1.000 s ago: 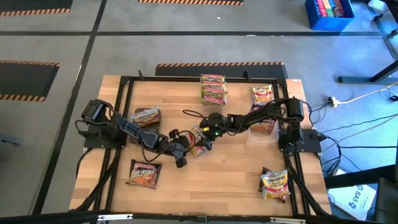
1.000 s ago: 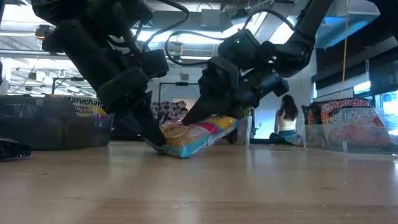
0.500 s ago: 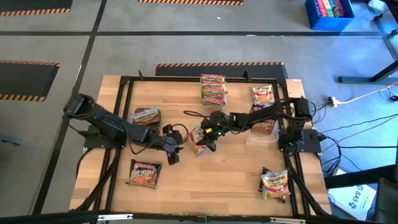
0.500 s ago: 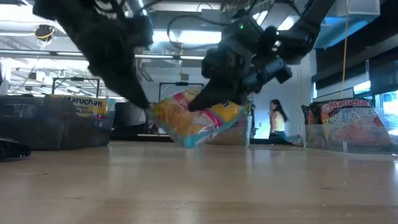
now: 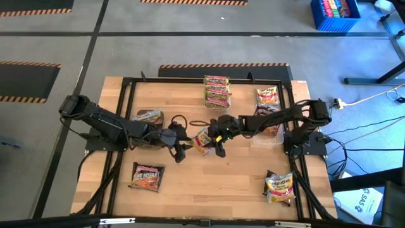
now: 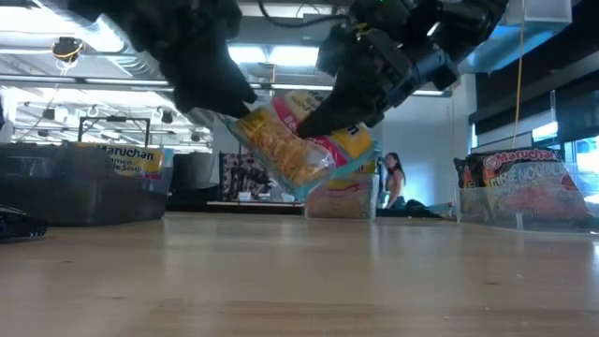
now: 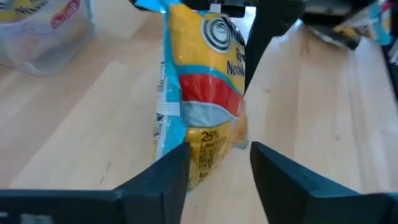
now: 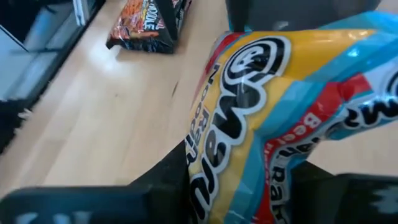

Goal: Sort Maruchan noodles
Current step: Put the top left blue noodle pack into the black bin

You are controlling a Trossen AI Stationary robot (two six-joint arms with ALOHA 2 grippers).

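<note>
Hanging off the table between your 2 claws, the yellow packet (image 6: 298, 150) is pinched by the right claw (image 5: 217, 143) on its right end, while the left claw (image 5: 179, 147) sits just left with its fingers apart around the other end, not squeezing.

A light wooden table (image 5: 209, 183) edged by a black metal frame (image 5: 126, 81). Landmark: a stack of noodle packets (image 5: 216, 90) at the far edge's middle. To its right lies an orange packet (image 5: 267, 96), with a clear tub (image 5: 269, 132) nearer. To its left sits a dark tub holding a packet (image 5: 149, 118). Well nearer lie a dark packet (image 5: 147, 177) and a yellow packet (image 5: 279, 187).
</note>
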